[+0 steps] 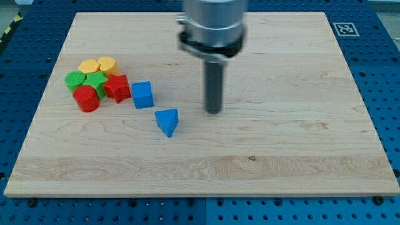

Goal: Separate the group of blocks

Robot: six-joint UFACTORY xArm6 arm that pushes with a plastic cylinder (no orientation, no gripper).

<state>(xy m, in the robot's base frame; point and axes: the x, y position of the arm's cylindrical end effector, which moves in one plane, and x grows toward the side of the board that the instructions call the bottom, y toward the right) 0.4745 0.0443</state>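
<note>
Our tool, a bare rod gripping nothing, has my tip [214, 111] just right of the blue triangle [167, 121]; the cluster hugs the table [300, 156]'s left edge.

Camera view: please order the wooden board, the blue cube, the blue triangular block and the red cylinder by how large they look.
1. wooden board, by far the largest.
2. blue cube, blue triangular block and red cylinder: they look about alike, so I do not rank them.

Wooden board [300, 144] on blue pegboard [387, 75]; marker tag [344, 28].
</note>
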